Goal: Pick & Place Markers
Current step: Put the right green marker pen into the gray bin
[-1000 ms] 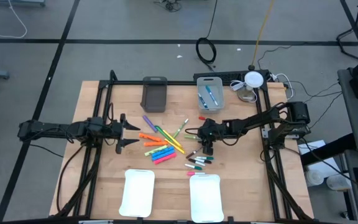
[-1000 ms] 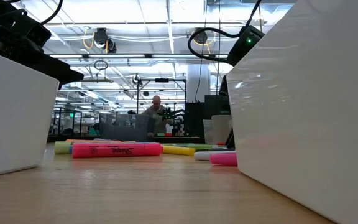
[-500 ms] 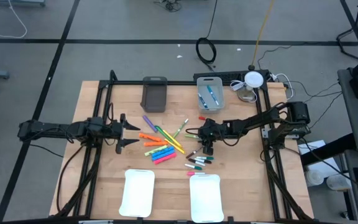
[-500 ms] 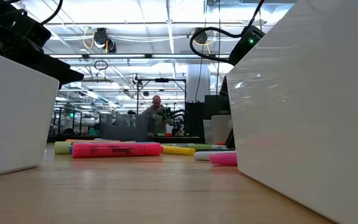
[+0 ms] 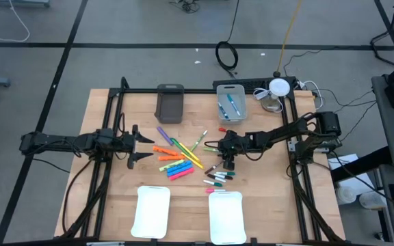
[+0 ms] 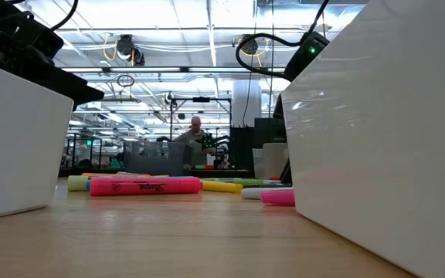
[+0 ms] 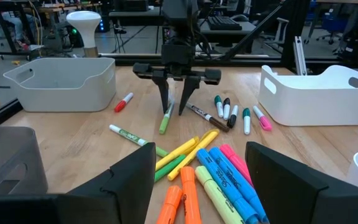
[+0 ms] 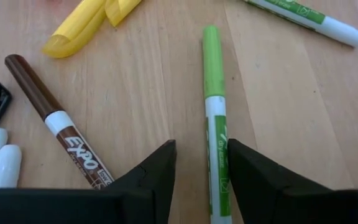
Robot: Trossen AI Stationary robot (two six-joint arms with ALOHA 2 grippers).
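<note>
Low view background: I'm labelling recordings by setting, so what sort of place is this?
Probably a large robotics lab or workshop hall. Rows of ceiling strip lights run above black metal equipment racks, a person works far off, and cables lie on the grey concrete floor.

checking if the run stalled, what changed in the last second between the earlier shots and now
Nothing visibly moved. The right claw stays low over the light green thin marker, fingers either side of it, not closed on it. The left claw waits open beside the chunky markers. No marker shifted.
</note>
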